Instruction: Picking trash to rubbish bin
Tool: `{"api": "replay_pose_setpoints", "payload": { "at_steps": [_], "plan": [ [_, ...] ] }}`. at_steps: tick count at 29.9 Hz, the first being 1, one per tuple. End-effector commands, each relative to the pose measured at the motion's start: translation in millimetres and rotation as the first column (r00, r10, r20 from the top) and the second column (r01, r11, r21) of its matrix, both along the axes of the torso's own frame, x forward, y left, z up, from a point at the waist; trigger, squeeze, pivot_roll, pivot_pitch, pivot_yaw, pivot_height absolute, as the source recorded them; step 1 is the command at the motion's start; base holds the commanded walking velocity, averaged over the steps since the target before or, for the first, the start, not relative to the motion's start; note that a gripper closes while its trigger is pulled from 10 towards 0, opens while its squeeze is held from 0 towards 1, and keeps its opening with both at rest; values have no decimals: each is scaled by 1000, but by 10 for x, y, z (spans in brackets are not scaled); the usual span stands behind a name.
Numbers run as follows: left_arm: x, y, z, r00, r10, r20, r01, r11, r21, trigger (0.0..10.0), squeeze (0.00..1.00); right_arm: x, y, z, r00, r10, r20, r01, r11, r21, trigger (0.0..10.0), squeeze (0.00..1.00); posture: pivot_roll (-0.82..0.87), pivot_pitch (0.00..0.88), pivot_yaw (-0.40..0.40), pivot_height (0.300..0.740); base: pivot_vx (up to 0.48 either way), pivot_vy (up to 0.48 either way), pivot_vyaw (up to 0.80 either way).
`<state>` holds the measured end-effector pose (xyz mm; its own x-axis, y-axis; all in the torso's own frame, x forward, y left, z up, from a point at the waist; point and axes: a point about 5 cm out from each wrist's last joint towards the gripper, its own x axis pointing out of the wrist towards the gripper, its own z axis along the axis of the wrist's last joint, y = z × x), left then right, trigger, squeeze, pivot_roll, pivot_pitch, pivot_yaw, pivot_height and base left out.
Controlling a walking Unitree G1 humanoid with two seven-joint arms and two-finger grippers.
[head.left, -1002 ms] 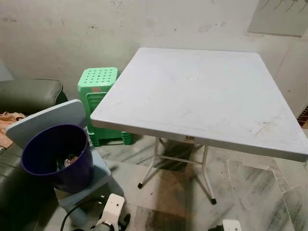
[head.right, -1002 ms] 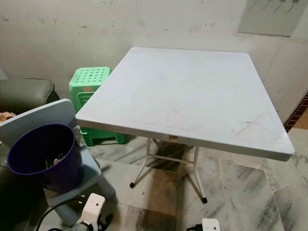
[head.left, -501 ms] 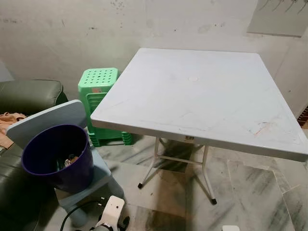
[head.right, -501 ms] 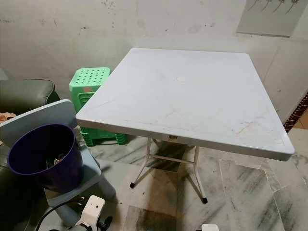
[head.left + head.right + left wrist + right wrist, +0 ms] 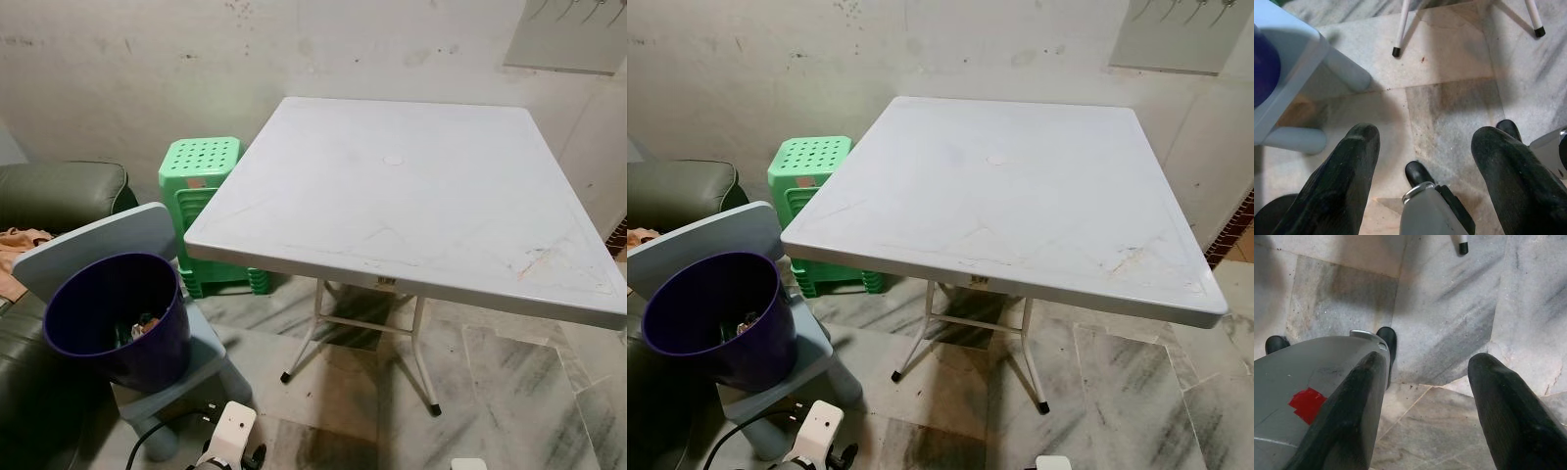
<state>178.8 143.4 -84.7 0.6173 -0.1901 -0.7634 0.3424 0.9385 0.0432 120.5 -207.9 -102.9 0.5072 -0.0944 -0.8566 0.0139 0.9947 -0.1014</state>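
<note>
Worktop [image 5: 421, 196]: square, light grey plastic, white folding metal legs [image 5: 313, 328] with black feet. Top carries scuffs, a faint round mark near centre, an orange-brown smear toward its 4 o'clock corner. Floor [image 5: 509, 392]: grey-veined marble tiles, with a tan patch under the worktop. Green perforated stools [image 5: 199, 186], stacked, stand on the floor at the worktop's 9 o'clock, against the wall. Small light blue chair [image 5: 137, 245] stands on the floor at the worktop's 8 o'clock; purple bin [image 5: 116, 318] sits on its seat, with some trash [image 5: 142, 326] inside. Dark green sofa [image 5: 59, 191] beyond the chair at 9 o'clock.
</note>
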Motion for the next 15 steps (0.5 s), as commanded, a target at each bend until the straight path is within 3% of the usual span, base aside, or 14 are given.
{"api": "replay_pose_setpoints", "payload": {
  "at_steps": [1, 15],
  "plan": [
    [-16, 52, -9, 1000, 0, -7, 1, 1000, 20, 10000, 0, -37, 5, -16, 1000, 3, -21, -2, 1000, 5, 10000, 0, -84, 0, 23, 740, 0, 0, 0],
    [-14, 60, -9, 1000, 0, -9, 0, 1000, 22, 10000, 0, -41, 24, -21, 1000, 12, -28, -12, 1000, 13, 10000, 0, -77, 0, 21, 740, 0, 0, 0]
  ]
}}
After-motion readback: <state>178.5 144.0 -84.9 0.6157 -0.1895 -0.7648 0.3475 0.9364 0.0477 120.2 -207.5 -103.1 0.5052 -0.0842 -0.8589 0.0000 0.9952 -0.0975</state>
